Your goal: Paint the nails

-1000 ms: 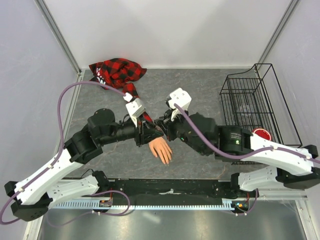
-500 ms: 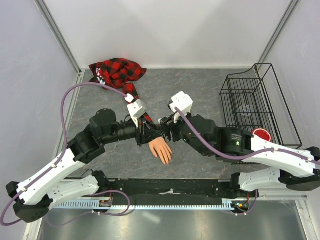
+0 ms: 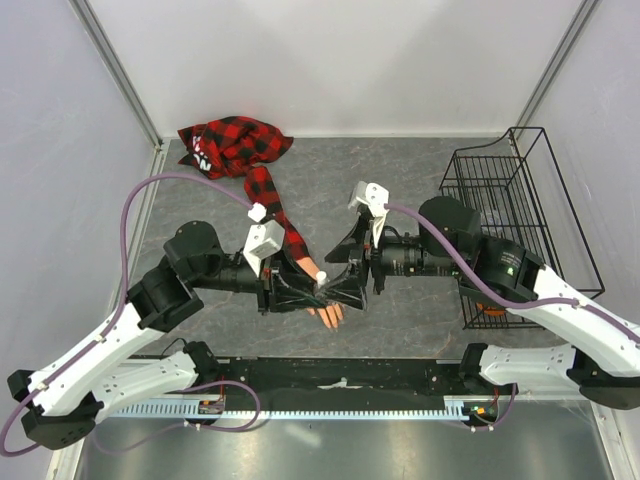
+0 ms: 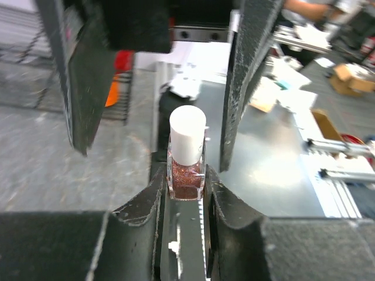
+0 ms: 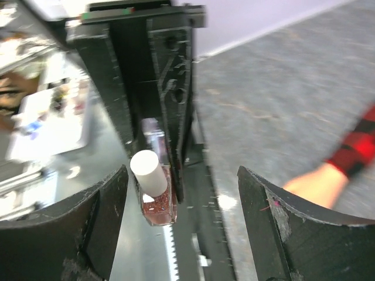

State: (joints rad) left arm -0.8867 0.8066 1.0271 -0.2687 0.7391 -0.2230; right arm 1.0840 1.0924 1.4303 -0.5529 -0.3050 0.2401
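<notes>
My left gripper (image 4: 186,186) is shut on a small bottle (image 4: 186,175) of reddish glitter polish with a white cap (image 4: 187,133), held above the middle of the table. In the top view the left gripper (image 3: 308,290) and right gripper (image 3: 345,290) meet tip to tip over the peach mannequin hand (image 3: 330,317). The right gripper (image 5: 181,193) is open, its jaws wide on either side of the bottle (image 5: 158,202) without touching it. The hand (image 5: 316,180) and plaid sleeve (image 5: 358,147) lie on the table below. The nails are too small to make out.
A black wire basket (image 3: 500,200) stands at the right of the table. The plaid garment is bunched up (image 3: 235,145) at the back left, its sleeve (image 3: 285,225) running toward the hand. Both arms crowd the table's near middle.
The right gripper has opened. Both grippers have moved nearer the table's front edge, now over the mannequin hand. The left keeps its grip.
</notes>
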